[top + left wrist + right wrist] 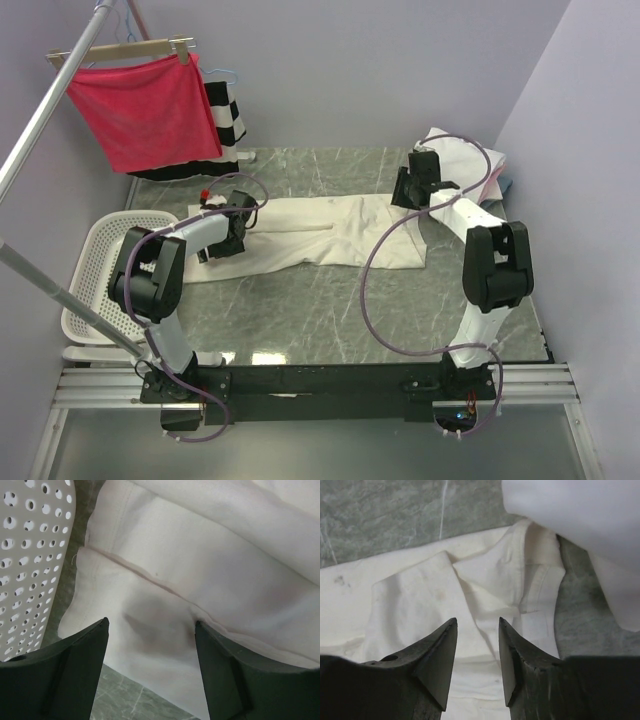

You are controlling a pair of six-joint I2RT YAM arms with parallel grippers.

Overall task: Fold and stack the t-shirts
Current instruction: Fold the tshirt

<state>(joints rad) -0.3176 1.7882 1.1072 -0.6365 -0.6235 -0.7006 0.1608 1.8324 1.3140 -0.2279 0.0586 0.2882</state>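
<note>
The left gripper (150,630) gapes wide and empty above the hem of the cream t-shirt (330,232), beside the basket (90,262). The right gripper (477,630), parted and empty, hovers over the collar end, farthest from the basket. Pinching only one layer could drag the fold crooked.

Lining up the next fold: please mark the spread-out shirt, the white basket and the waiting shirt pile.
spread-out shirt (330,235), top view, middle of its body.
white basket (92,265), top view, bare perforated floor.
shirt pile (465,163), top view, white top layer.
</note>
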